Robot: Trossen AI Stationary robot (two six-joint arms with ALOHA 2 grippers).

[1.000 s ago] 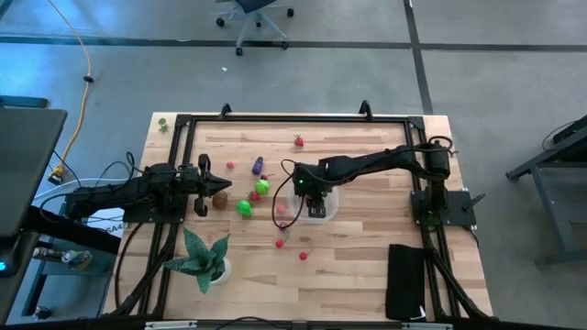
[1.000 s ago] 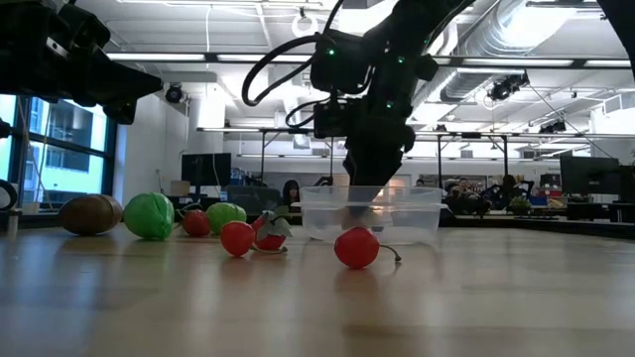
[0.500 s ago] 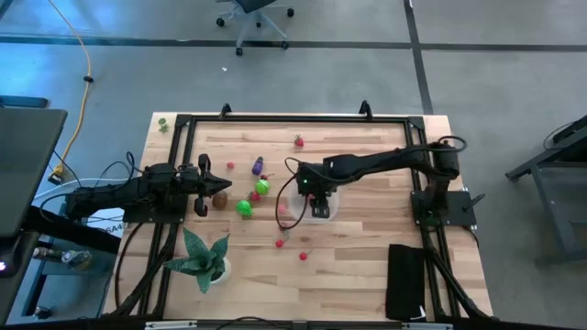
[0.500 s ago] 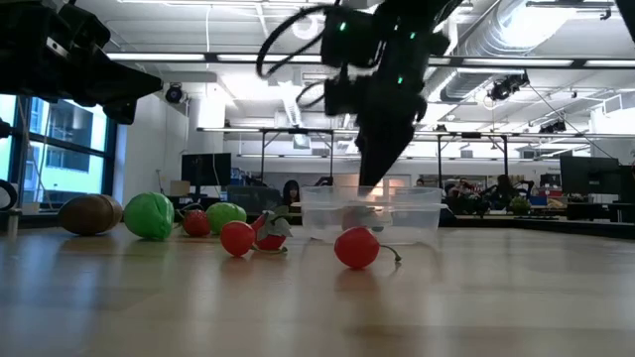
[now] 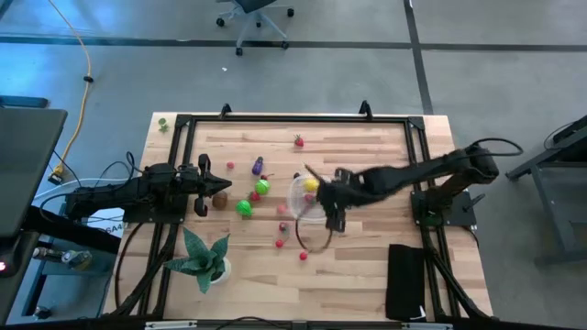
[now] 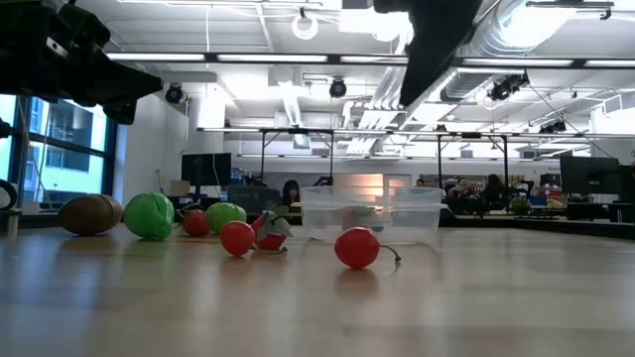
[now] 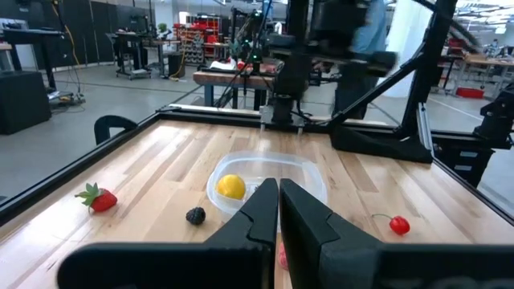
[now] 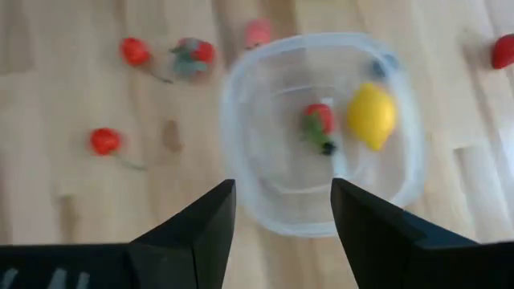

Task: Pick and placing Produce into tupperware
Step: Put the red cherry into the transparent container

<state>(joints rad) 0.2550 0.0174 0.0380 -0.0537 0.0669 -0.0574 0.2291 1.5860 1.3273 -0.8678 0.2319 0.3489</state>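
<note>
Desk [image 5: 367, 266], light wood planks, black frame around it. No brand, label or writing readable anywhere.

Left arm rests along the desk's left side; left hand [image 5: 204, 186] pressed together, fingers [image 7: 265, 210] touching, holding nothing.

Right arm reaches in from the right; right hand [image 5: 332, 213] spread, empty, raised just beside the tupperware [image 5: 305, 197]. A second ago it was down inside the container; now it has pulled back toward its base and gone up to the top of the low view.

Tupperware sits mid-desk, holding a yellow lemon [image 8: 371, 116] and a small strawberry [image 8: 318, 120].

Remaining produce lies scattered left of and near it: green pieces [image 5: 244, 207], red cherry [image 6: 357, 247].
</note>
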